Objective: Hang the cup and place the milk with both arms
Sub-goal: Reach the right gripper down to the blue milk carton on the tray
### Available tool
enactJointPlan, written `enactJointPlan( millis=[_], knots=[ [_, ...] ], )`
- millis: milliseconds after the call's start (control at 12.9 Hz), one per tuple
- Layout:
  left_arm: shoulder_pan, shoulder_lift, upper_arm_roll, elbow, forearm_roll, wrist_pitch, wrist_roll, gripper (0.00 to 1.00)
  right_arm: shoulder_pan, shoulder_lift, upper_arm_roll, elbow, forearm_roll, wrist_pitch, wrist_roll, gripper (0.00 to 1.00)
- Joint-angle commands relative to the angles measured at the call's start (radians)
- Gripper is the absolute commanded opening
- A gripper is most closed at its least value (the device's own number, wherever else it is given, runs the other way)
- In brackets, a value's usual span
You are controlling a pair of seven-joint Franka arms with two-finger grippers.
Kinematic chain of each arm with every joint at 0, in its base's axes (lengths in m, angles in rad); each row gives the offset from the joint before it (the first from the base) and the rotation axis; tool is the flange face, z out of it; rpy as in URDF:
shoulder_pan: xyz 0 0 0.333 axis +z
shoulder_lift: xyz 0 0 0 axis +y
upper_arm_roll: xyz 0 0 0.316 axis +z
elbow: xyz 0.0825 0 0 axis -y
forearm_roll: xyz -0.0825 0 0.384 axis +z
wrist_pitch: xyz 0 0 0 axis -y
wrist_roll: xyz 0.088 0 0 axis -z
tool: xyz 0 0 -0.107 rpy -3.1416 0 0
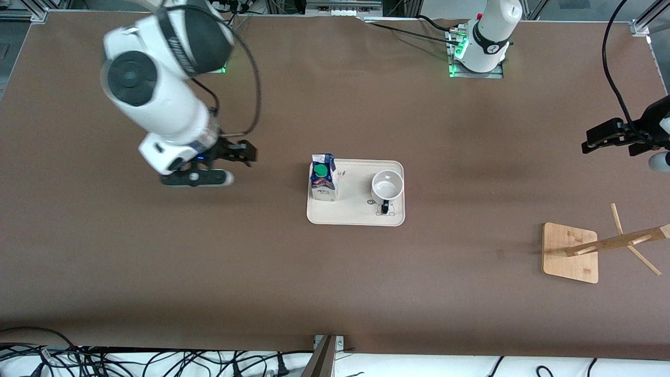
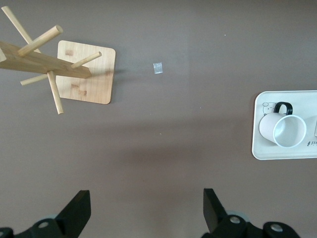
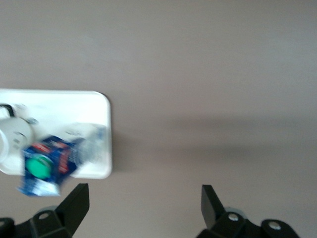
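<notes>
On a white tray (image 1: pixel 356 214) mid-counter stood the milk (image 1: pixel 323 177) and the cup (image 1: pixel 387 187), upright and apart, milk toward the right arm's end. Over bare counter (image 1: pixel 157 262) beside the tray hung the right tool (image 3: pixel 143 203), fingers spread wide, empty. Near the wooden rack (image 1: pixel 570 253), the left tool (image 2: pixel 147 208) gaped open too.

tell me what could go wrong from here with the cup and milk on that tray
1. The cup and milk share one small tray, so both arms reaching in together might crowd each other.
2. The tall milk could tip if the open right gripper clips it.
3. The rack has thin angled pegs; the open left gripper could miss with the handle.
</notes>
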Motion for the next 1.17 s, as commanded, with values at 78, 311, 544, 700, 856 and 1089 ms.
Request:
enactJointPlan(
  millis=[78, 311, 544, 700, 856, 1089],
  knots=[
    [0.003, 0.01, 0.002, 0.02, 0.005, -0.002, 0.021, 1.0, 0.135, 0.176, -0.009, 0.159, 0.01, 0.082, 0.226, 1.0],
    [0.004, 0.043, 0.002, 0.02, 0.008, -0.002, 0.021, 1.0, 0.172, 0.229, -0.009, 0.195, 0.008, 0.09, 0.289, 1.0],
    [-0.002, 0.043, -0.001, 0.018, 0.007, 0.004, 0.009, 1.0, 0.195, 0.265, -0.009, 0.192, 0.01, 0.088, 0.325, 1.0],
    [-0.005, 0.043, -0.001, 0.002, 0.007, 0.007, 0.009, 1.0, 0.211, 0.282, -0.009, 0.184, 0.01, 0.087, 0.336, 1.0],
    [-0.002, 0.043, -0.001, -0.008, -0.005, 0.009, 0.021, 1.0, 0.211, 0.286, -0.009, 0.149, 0.01, 0.09, 0.336, 1.0],
    [-0.006, 0.042, -0.003, -0.023, -0.037, 0.011, 0.018, 1.0, 0.212, 0.29, -0.009, 0.146, 0.011, 0.09, 0.338, 0.98]
  ],
)
